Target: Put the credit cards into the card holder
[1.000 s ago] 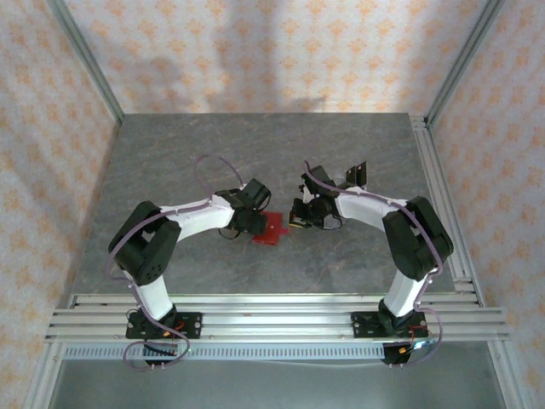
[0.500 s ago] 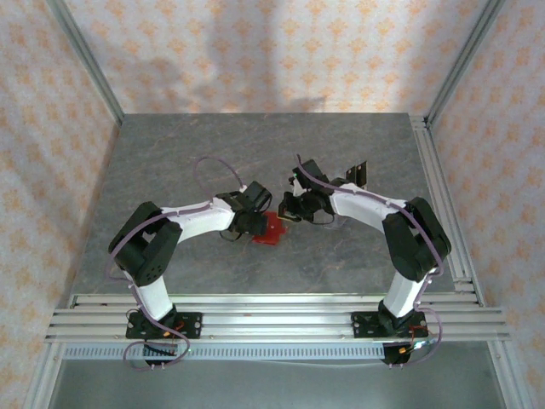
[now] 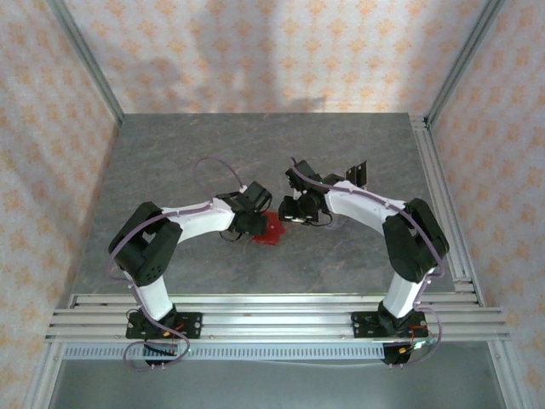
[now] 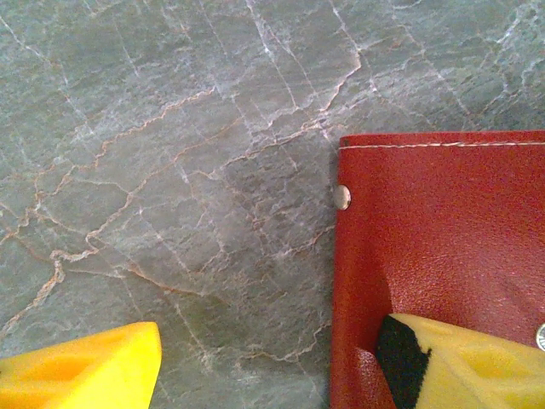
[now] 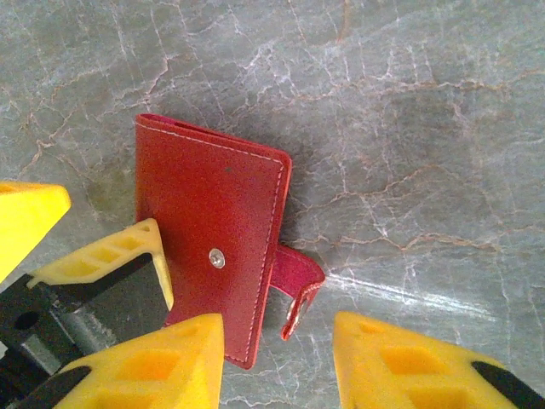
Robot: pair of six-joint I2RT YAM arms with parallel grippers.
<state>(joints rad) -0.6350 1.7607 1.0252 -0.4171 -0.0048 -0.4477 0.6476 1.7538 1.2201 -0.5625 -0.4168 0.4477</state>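
Fingers (image 4: 477, 366) of the left gripper (image 4: 272, 328) are standing well apart, released rather than clenched: one yellow tip is resting on top of the card holder (image 4: 443, 230), while the other is hovering over the bare grey table (image 4: 170, 128) beside it, so the holder's left edge is lying between them without being pinched. The card holder, a small red wallet with pale stitching along its border, is lying flat and folded shut near the middle of the table, and in the overhead view both arms are reaching inward to meet at it, the left from one side and the right from the other. A small metal rivet (image 4: 341, 197) is showing on the holder's edge in the left wrist view. In the right wrist view a snap stud (image 5: 218, 257) is sitting on the red cover, and the snap tab (image 5: 298, 273) is hanging loose, curling up off the holder's side and unfastened. The right gripper (image 5: 277, 328) is only partly open and closing, its two yellow fingers spread on either side of the tab's free end and grasping nothing; whether either finger is touching the tab, I cannot tell.
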